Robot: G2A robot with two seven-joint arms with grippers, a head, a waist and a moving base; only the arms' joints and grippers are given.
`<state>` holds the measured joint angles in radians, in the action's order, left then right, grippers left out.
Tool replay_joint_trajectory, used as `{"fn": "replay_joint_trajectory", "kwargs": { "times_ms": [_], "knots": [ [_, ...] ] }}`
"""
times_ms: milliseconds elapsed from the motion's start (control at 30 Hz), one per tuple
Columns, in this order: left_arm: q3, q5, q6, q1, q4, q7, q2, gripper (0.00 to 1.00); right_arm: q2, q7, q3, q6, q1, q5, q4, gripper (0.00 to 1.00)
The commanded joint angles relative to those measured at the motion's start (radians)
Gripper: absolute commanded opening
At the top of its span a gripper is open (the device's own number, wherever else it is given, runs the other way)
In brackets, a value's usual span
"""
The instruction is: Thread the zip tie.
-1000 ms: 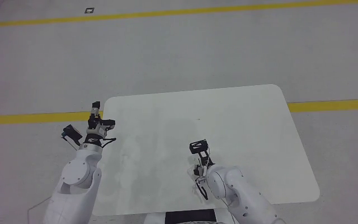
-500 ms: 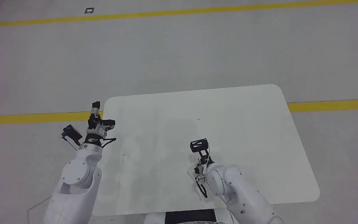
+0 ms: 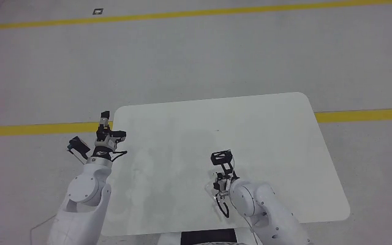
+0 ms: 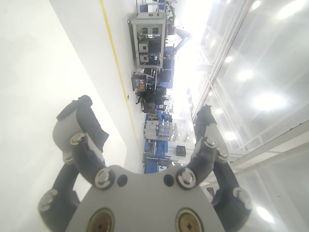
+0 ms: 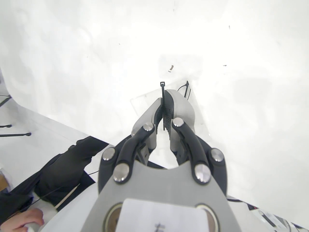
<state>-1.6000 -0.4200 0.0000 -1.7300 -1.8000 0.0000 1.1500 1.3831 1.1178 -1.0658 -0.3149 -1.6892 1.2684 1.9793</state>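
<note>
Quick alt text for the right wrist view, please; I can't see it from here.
The right gripper is shut on a black zip tie, whose head end sticks out past the fingers, over the white table.

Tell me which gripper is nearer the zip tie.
Right. The right gripper has its fingers shut on the zip tie; the left gripper hangs open off the table's left edge, well apart.

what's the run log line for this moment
right tool: shut on thin black plastic zip tie, head protruding, above white rounded table | left tool: open, empty, by table's edge | threading: not started
</note>
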Motion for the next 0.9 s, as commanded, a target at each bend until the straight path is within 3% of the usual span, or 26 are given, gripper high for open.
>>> {"fn": "replay_joint_trajectory", "kwargs": {
  "times_ms": [0,200,867],
  "knots": [
    [0.000,0.000,0.000,0.000,0.000,0.000,0.000,1.00,-0.002,-0.017,-0.019,0.006,-0.014,-0.034,0.016,0.00],
    [0.000,0.000,0.000,0.000,0.000,0.000,0.000,1.00,-0.009,-0.045,-0.055,0.062,-0.036,-0.136,0.020,0.00],
    [0.000,0.000,0.000,0.000,0.000,0.000,0.000,1.00,-0.009,-0.045,-0.055,0.062,-0.036,-0.136,0.020,0.00]
  ]
}}
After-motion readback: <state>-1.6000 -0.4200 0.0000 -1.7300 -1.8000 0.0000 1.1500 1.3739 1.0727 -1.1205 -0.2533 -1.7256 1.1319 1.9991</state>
